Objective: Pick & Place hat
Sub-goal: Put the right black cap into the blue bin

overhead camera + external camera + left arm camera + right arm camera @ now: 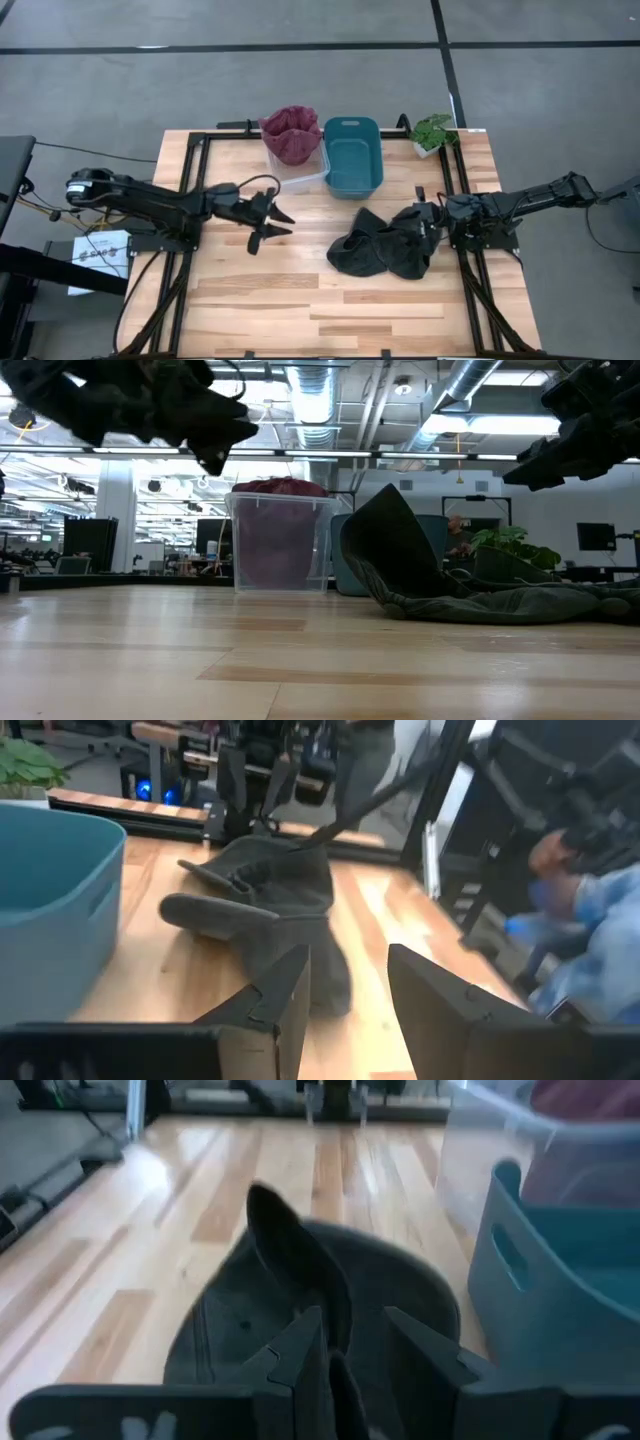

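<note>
- Hat [375, 248]: dark and floppy, it lies on the table [260, 300], just in front of the teal bin [352, 157].
- My right gripper [425, 222] is well above the hat. Its fingers look part open and empty.
- I think I should lift slowly, so the cloth does not slip out.
- My left gripper [278, 222] hangs above the wood with fingers apart, near the clear box [297, 172] of red cloth [291, 130].

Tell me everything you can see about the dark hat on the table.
The hat is dark grey-green soft cloth, crumpled, lying on the wooden table in front of the teal bin. One part sticks up in a peak. The right gripper is above it, fingers part open and empty. The left gripper is apart from it, open.
</note>
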You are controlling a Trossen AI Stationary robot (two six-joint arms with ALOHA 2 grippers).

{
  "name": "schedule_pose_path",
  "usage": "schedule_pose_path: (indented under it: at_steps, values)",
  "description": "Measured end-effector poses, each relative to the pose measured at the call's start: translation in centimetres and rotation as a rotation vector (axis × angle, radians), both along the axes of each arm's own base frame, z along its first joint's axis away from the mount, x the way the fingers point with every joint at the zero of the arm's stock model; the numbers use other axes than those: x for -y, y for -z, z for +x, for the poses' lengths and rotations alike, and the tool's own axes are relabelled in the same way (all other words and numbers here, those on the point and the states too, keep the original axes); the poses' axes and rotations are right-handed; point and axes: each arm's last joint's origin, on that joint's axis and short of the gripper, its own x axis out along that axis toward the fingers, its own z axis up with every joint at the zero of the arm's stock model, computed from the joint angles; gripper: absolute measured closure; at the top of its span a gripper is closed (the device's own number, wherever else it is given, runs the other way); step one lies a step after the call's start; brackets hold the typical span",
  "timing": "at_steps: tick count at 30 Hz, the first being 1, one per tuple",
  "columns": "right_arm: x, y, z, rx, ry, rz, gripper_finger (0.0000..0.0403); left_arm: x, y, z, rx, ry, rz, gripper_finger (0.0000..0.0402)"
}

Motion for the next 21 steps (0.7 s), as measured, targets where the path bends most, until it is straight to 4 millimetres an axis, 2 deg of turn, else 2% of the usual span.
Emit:
schedule_pose_path:
  at_steps: [6,12,21]
  values:
    - [-0.1,-1.8,0.3,-0.06,0.038,0.07,0.0304,1.5,0.9,-1.4,0.096,-0.022,-0.055,0.0266]
    - [-0.2,-3.8,1.3,-0.114,0.082,0.109,0.0304,2.9,0.5,-1.7,0.166,-0.051,-0.034,0.0266]
    - [-2.0,-4.6,3.5,-0.451,0.04,0.045,0.0304,4.3,0.2,-2.1,0.186,0.011,-0.048,0.0266]
